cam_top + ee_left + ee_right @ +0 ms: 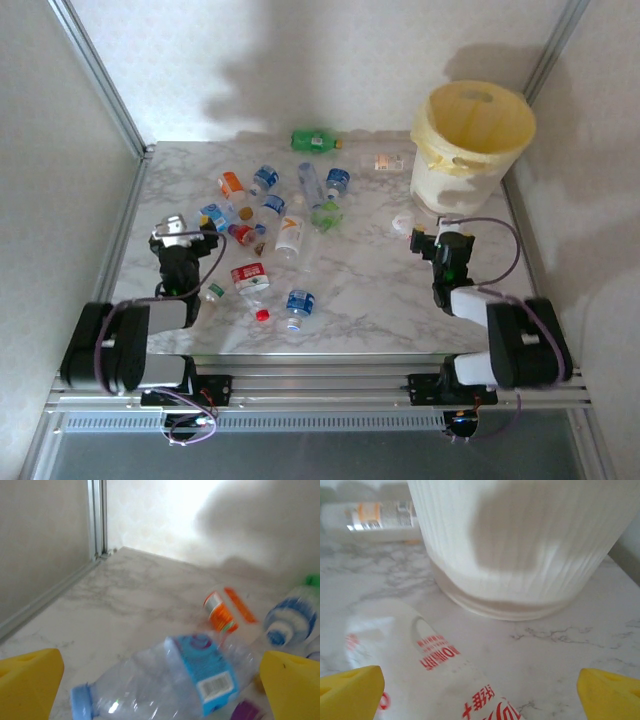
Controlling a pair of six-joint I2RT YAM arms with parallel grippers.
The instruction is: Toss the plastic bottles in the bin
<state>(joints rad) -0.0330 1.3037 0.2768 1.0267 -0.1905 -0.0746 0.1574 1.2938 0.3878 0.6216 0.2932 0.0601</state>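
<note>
While plastic bottles (290,237) lie scattered centre-left on worktop (365,285) | left gripper (160,682) wide, facing blue-labelled bottle (202,672) | right gripper (480,692) wide, near bin (520,545)

Both match, left arm (125,345) and right arm (515,345): black rounded links, fat cylindrical joint housings, pale grey sections between. A thin purple cable (512,245) loops off each wrist, with more purple wire under the left base (190,383). There's a green light (452,268) on the right wrist and a silver block (172,226) on the left wrist. The left gripper (160,690) and right gripper (480,690) have blunt matte yellow fingers (30,682); one left finger has a small dark dot.
</note>
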